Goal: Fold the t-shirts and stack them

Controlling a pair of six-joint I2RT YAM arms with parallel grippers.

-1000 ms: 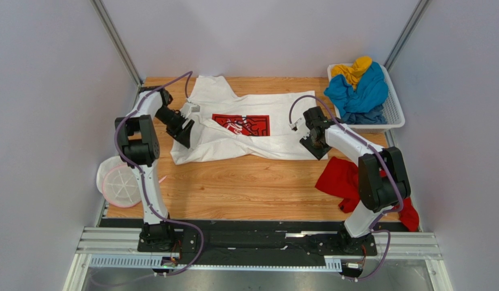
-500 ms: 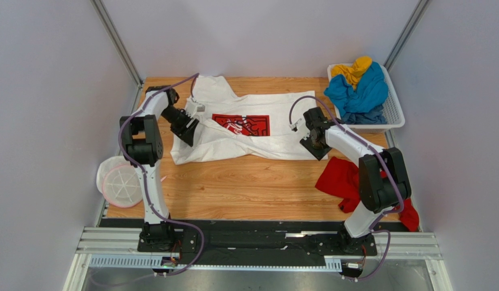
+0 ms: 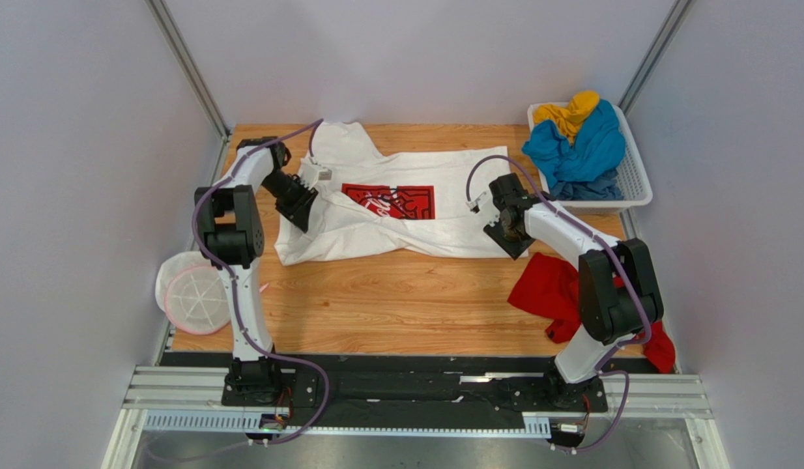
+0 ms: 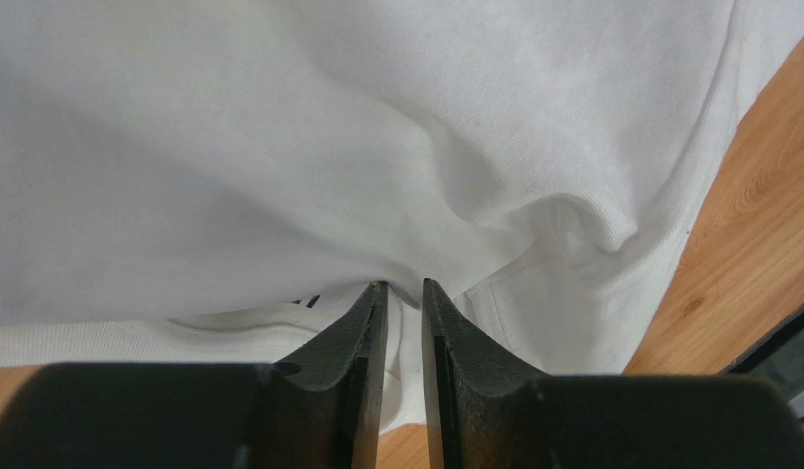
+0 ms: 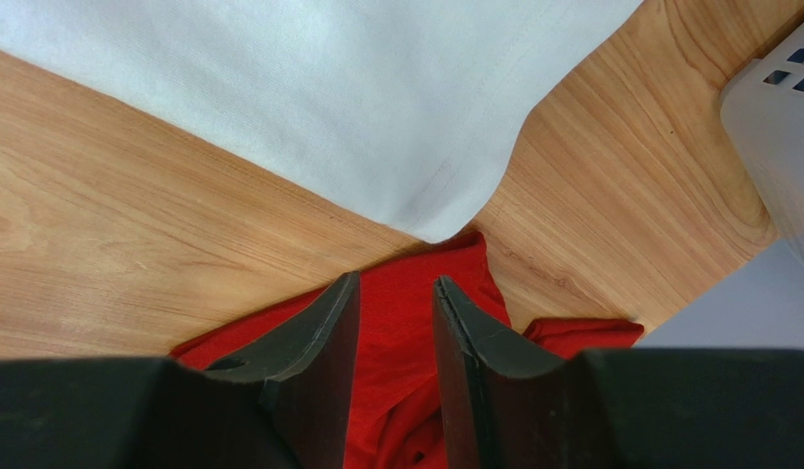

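The large white t-shirt [image 3: 406,210] with a red chest print [image 3: 388,199] lies spread and rumpled across the back of the table. My left gripper [image 3: 300,207] sits at its left side, near the collar. In the left wrist view its jaws [image 4: 402,285] are nearly together, pinching a fold of the white cloth [image 4: 357,147]. My right gripper [image 3: 504,234] hovers at the shirt's right hem corner [image 5: 445,220], open and empty, over the red t-shirt [image 5: 406,322]. The red t-shirt [image 3: 553,288] lies crumpled at the front right. The blue [image 3: 577,151] and yellow [image 3: 567,110] t-shirts are piled in the basket.
The white lattice basket [image 3: 636,186] stands at the back right corner. A round white object [image 3: 193,293] lies off the table's left edge beside the left arm. Grey walls close in both sides. Bare wood [image 3: 377,303] fills the front middle.
My left gripper has barely moved, and the shirt's collar lies where it was. The right arm has not moved.
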